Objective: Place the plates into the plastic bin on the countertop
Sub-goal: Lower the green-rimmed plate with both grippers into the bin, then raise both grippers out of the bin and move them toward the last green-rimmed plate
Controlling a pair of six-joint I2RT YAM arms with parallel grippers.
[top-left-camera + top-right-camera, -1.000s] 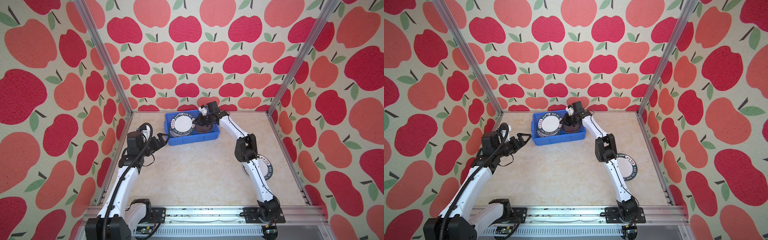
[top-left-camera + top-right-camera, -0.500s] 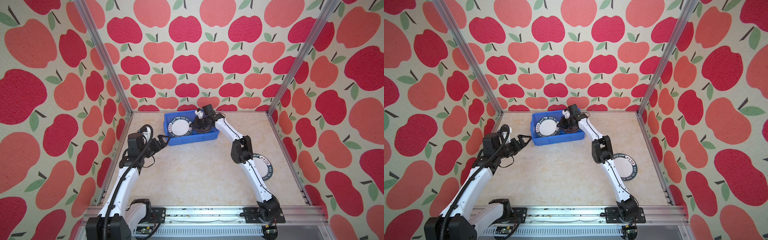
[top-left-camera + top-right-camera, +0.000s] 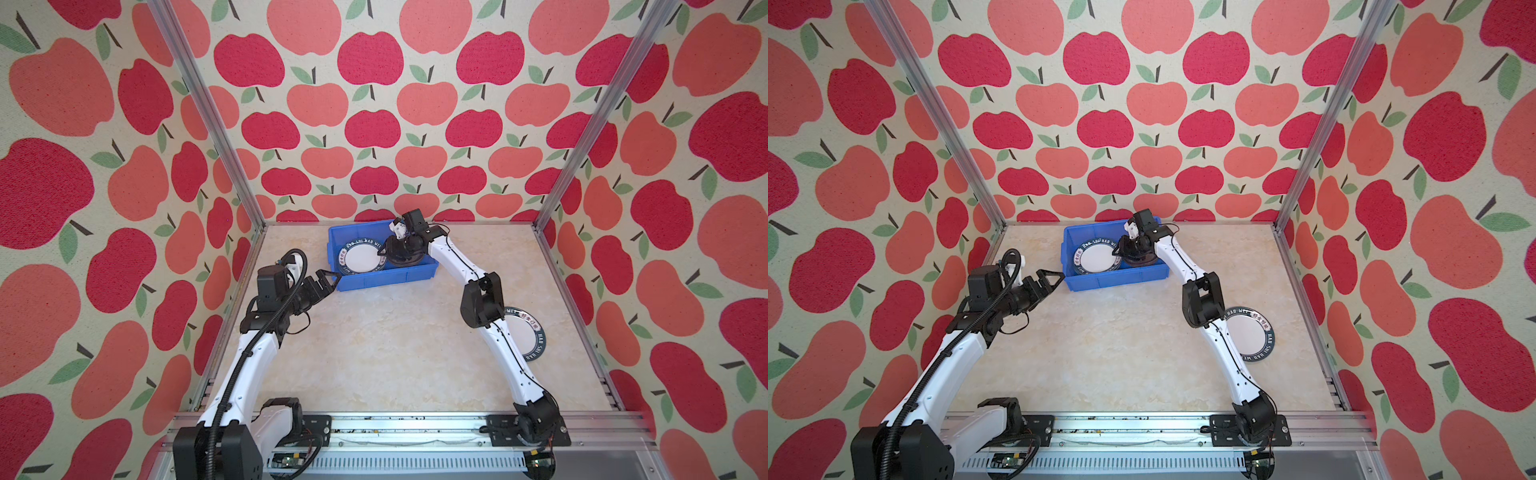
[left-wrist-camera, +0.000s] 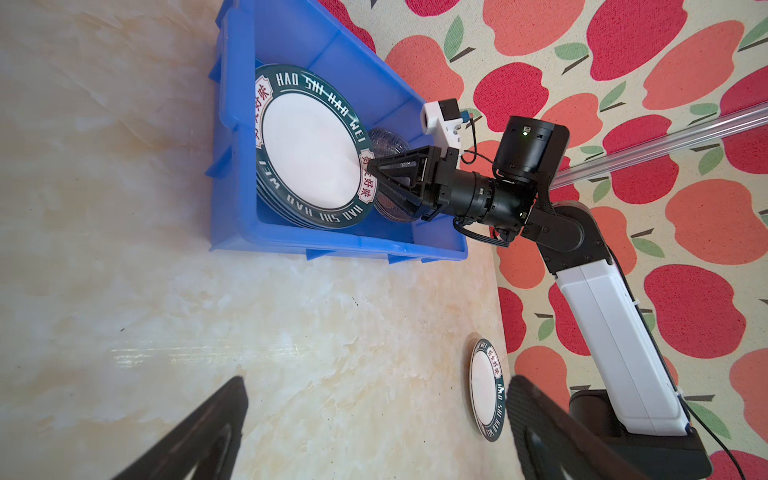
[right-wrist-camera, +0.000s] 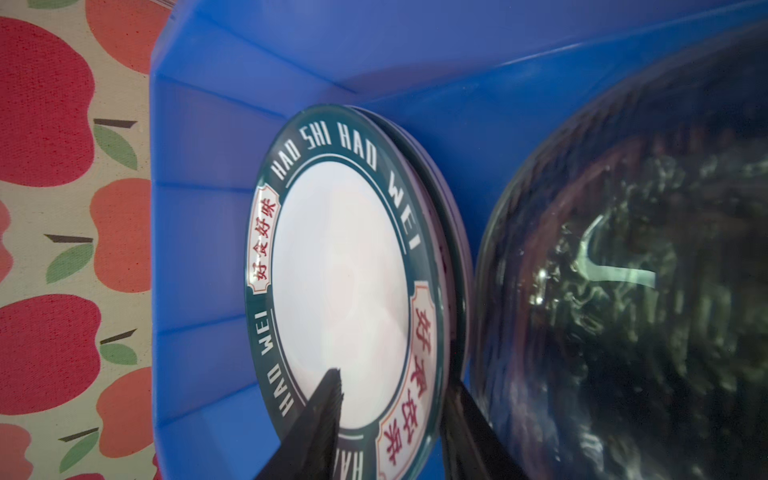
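The plastic bin (image 3: 386, 276) sat at the back of the tabletop (image 3: 395, 353), long axis left to right in both top views. Inside we saw round lettered plates (image 3: 360, 259) stacked face up beside grey glass plates (image 5: 623, 249); one round plate (image 3: 525, 336) lay outside. The right claw (image 5: 395, 378) stood parted, straddling the top plate's rim; the left claw (image 4: 376, 386) gaped wide, empty.

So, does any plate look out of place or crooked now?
One green-rimmed plate lies on the countertop beside the right arm, outside the blue bin. In the bin, the top plate sits offset on its stack.
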